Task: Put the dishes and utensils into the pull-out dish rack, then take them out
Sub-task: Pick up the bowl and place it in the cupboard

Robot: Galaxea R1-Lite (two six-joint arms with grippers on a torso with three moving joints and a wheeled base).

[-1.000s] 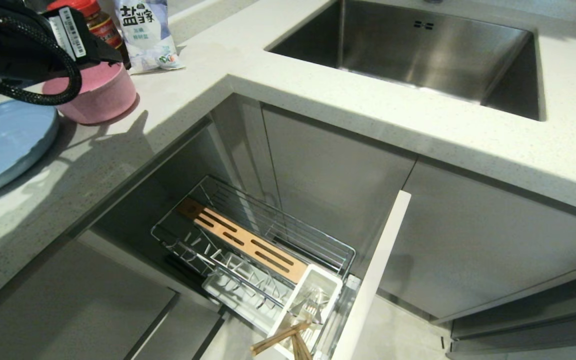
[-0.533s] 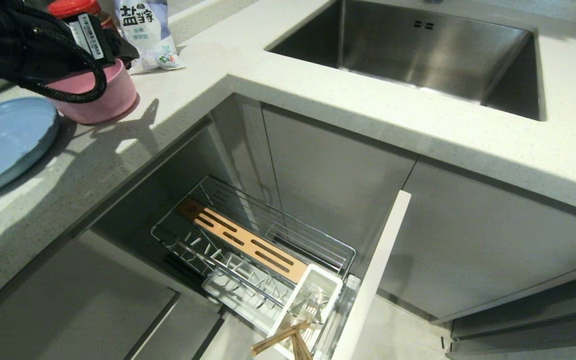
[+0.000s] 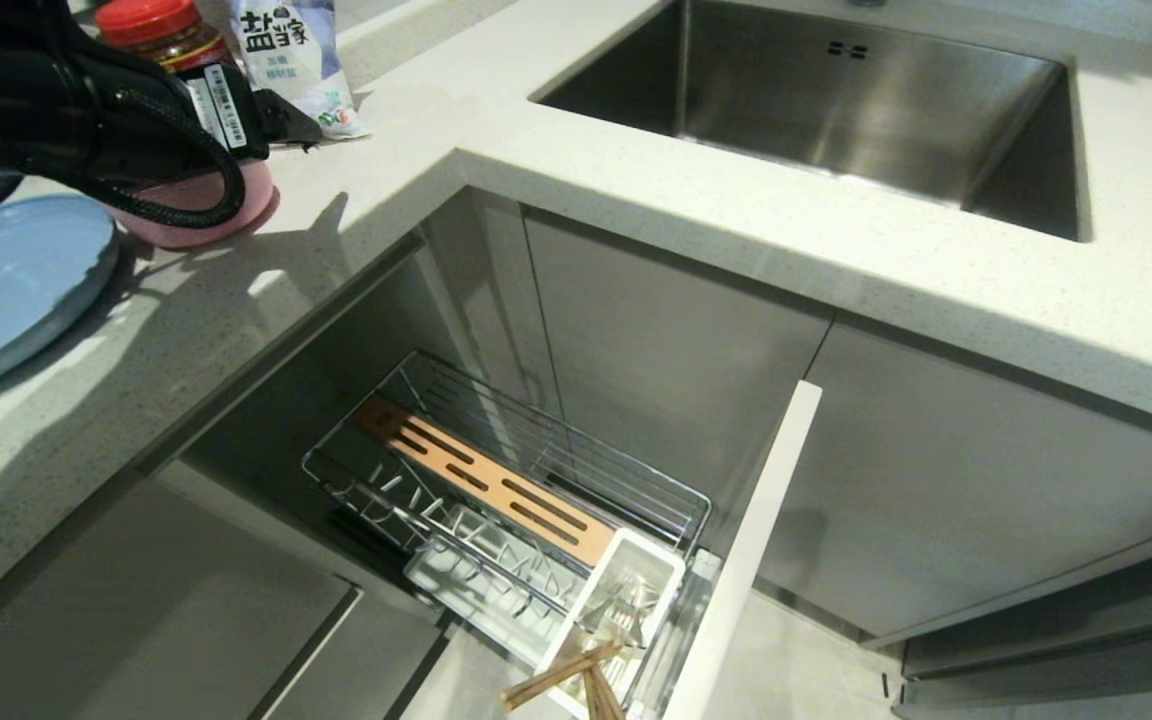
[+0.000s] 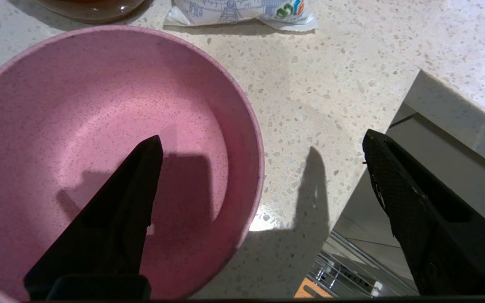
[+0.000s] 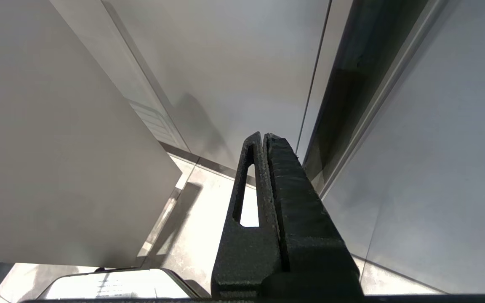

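The pink bowl (image 3: 236, 200) (image 4: 99, 126) stands upright on the counter beside the light-blue plate (image 3: 6, 280). My left gripper (image 3: 276, 110) (image 4: 262, 139) hovers over the bowl, open wide and holding nothing. One of its fingers (image 4: 129, 198) is above the bowl's inside, the other finger (image 4: 411, 202) beyond the counter edge. Below, the pull-out dish rack (image 3: 496, 480) stands open. Its white caddy (image 3: 671, 575) holds the wooden chopsticks (image 3: 561, 675) and silver utensils (image 3: 621, 610). My right gripper (image 5: 263, 135) is shut, parked low by the cabinet fronts.
A red-lidded jar (image 3: 151, 25) and a salt bag (image 3: 286, 60) stand just behind the bowl. The steel sink (image 3: 836, 100) is set into the counter at the back right. The rack's pale front panel (image 3: 746, 550) juts out toward me.
My left arm has swung to the right over the bowl and now covers more of it. The bowl, plate and rack have stayed put.
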